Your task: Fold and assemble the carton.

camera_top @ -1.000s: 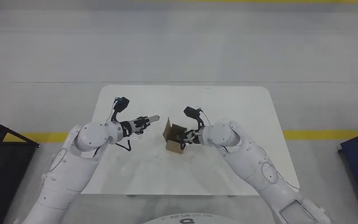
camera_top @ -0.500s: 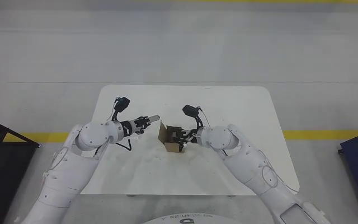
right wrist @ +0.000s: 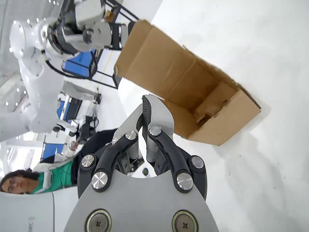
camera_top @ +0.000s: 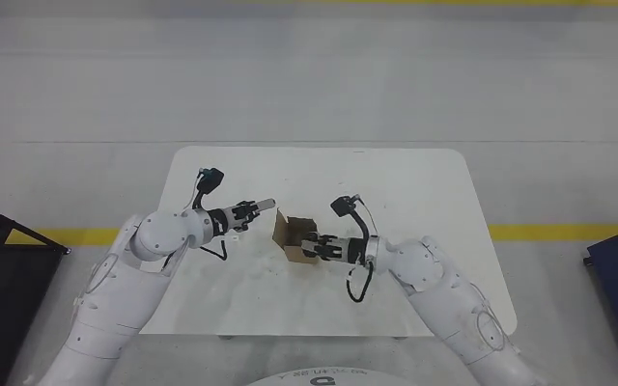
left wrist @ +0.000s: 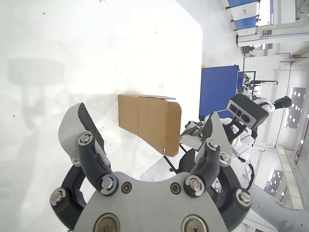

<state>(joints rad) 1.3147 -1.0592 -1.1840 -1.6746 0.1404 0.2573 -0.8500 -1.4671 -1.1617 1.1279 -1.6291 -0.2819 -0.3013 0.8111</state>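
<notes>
A small brown carton (camera_top: 293, 236) stands upright near the middle of the white table (camera_top: 415, 193), one end open with flaps spread. In the right wrist view the carton (right wrist: 183, 80) shows its open inside with folded flaps at the bottom. My right gripper (camera_top: 311, 248) is shut, and its tip (right wrist: 145, 101) sits right at the carton's near flap with nothing seen between the pads. My left gripper (camera_top: 266, 205) hovers open a short way from the carton's other side. In the left wrist view the gripper (left wrist: 147, 120) faces the carton's closed panel (left wrist: 144, 131) without touching it.
The table's right half and far side are bare white surface. Its front edge (camera_top: 290, 334) lies close to both arms. A dark frame (camera_top: 19, 261) stands on the floor off the left side, along a yellow floor line (camera_top: 541, 232).
The carton slid a little to the left. My right arm swung its wrist round to the carton's near right side. The left arm kept still.
</notes>
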